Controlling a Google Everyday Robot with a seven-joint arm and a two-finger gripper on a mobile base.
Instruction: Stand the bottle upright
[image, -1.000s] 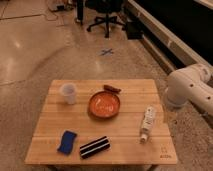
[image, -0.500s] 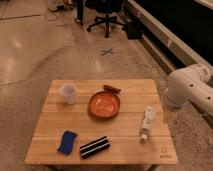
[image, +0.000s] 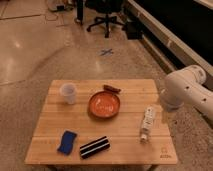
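Note:
The bottle (image: 147, 122) is small, slim and whitish with a pale label. It lies on its side near the right edge of the wooden table (image: 125, 145), its length running toward the front edge. My white arm (image: 187, 90) comes in from the right. The gripper (image: 164, 115) hangs below the arm's bulky white link, just off the table's right edge. It is to the right of the bottle and apart from it, and mostly hidden by the arm.
An orange bowl (image: 104, 105) sits at the table's middle with a brown bar (image: 111, 89) behind it. A translucent white cup (image: 68, 93) stands at the back left. A blue sponge (image: 66, 141) and a black-and-white striped packet (image: 94, 147) lie at the front. An office chair stands far behind.

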